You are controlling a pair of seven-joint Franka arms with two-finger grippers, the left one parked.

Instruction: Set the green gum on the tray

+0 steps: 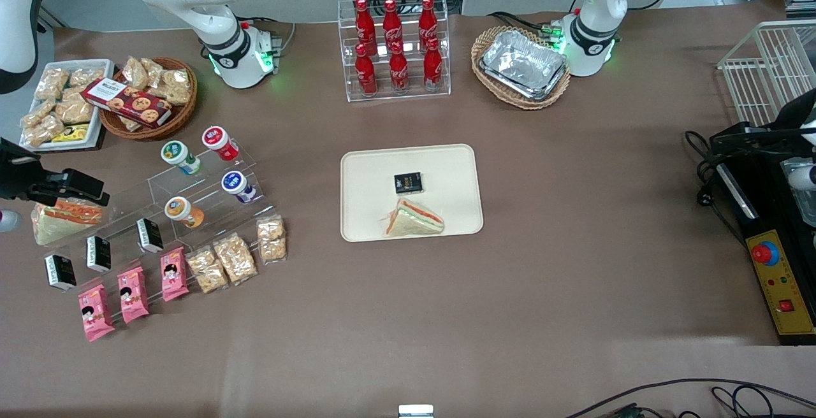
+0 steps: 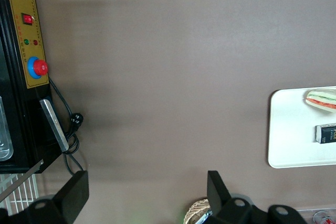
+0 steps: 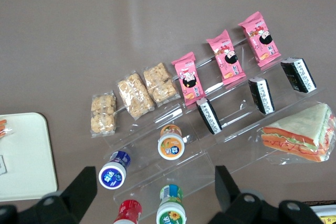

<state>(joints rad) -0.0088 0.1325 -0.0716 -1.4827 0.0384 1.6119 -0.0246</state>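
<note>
Green gum [image 1: 180, 156] on the upper step of a clear stepped rack [image 1: 191, 195] at the working arm's end of the bench [image 1: 446, 316], standing upright with its white lid on top, so that its long axis is about vertical. A red canister [image 1: 220, 142] sits just beside it on the same step; a blue canister [image 1: 238, 186] and an orange canister [image 1: 184, 211] rest one step lower, nearer the front camera. The pincer [image 3: 152, 195] hangs above the rack with its two fingers [image 3: 81, 190] spread wide and nothing between them; in the right wrist view the green gum [image 3: 170, 213] lies almost directly below the gap, between the fingers, with the red canister [image 3: 127, 212] close at one side. The coming move appears to turn on this closeness: a straight descent should bring the fingers astride the green body, though the red neighbour leaves little room for the finger on its side. The arm's last links reach out over the rack, with the wrist camera looking straight down. The tray [image 1: 357, 169], well apart toward the middle of the bench, already carries a sandwich [image 1: 413, 220] and a small black box [image 1: 408, 183], with bare cream surface left around them. The gum has not yet been lifted.
</note>
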